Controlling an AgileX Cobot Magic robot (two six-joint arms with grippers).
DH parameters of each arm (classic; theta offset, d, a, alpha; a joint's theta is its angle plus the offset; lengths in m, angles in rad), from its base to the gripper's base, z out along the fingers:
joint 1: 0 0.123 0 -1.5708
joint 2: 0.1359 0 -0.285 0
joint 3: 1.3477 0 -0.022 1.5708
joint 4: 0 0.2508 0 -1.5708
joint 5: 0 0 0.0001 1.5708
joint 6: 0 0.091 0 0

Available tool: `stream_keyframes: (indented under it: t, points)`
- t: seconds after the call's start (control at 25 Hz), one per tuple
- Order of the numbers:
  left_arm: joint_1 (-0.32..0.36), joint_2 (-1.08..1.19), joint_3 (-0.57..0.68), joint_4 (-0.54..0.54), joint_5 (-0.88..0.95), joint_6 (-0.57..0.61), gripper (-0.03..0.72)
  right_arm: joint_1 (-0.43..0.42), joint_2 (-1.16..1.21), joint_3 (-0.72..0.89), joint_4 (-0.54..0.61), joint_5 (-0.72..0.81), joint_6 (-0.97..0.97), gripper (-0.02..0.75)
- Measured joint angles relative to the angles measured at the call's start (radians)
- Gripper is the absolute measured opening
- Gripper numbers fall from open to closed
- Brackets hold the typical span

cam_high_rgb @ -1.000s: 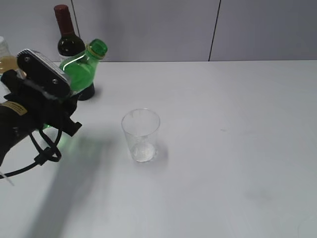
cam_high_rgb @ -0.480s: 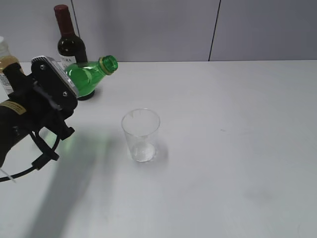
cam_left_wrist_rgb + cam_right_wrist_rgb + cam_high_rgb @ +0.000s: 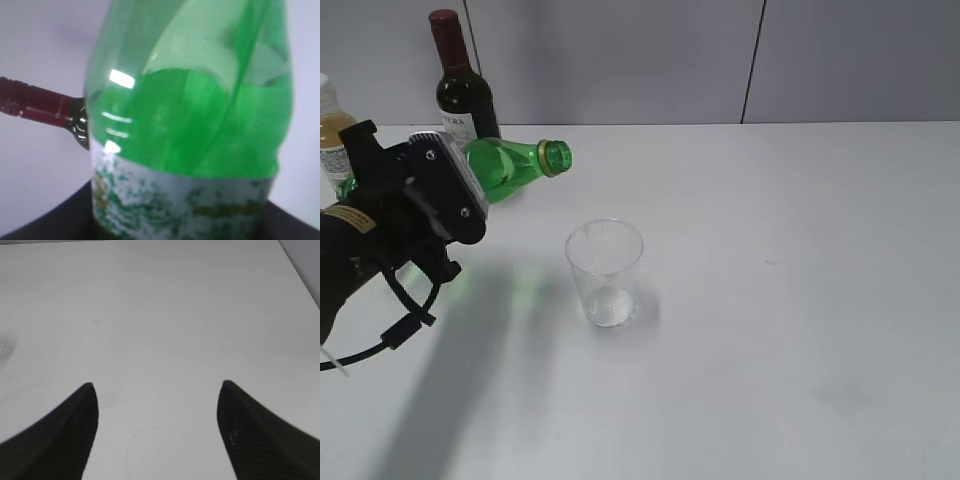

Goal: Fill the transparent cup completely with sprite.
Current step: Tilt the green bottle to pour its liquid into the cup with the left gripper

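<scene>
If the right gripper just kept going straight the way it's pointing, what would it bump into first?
Probably nothing soon. The right gripper stands open over bare white table, and its wrist view shows only tabletop ahead, up to the far edge. How steeply it points down is unclear, so it might meet the table itself.

left gripper (image 3: pixel 470 185) tilted sideways, jaws prob clamped; right gripper (image 3: pixel 157 405) jaws spread, empty.

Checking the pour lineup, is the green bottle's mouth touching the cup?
Apart. The exterior view shows the green bottle, tilted nearly flat, with its mouth up and left of the cup, bare table between them.
</scene>
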Motion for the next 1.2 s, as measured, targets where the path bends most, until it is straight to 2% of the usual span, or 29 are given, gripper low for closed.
stream_keyframes:
  t: [0.68,1.2]
  points:
    - [0.000,0.030,0.000,0.020,-0.052,0.186,0.419,0.000,0.000,0.000,0.000,0.000,0.000,0.563]
    - [-0.031,0.054,0.000,-0.033,-0.076,0.235,0.416,0.000,0.000,0.000,0.000,0.000,0.000,0.563]
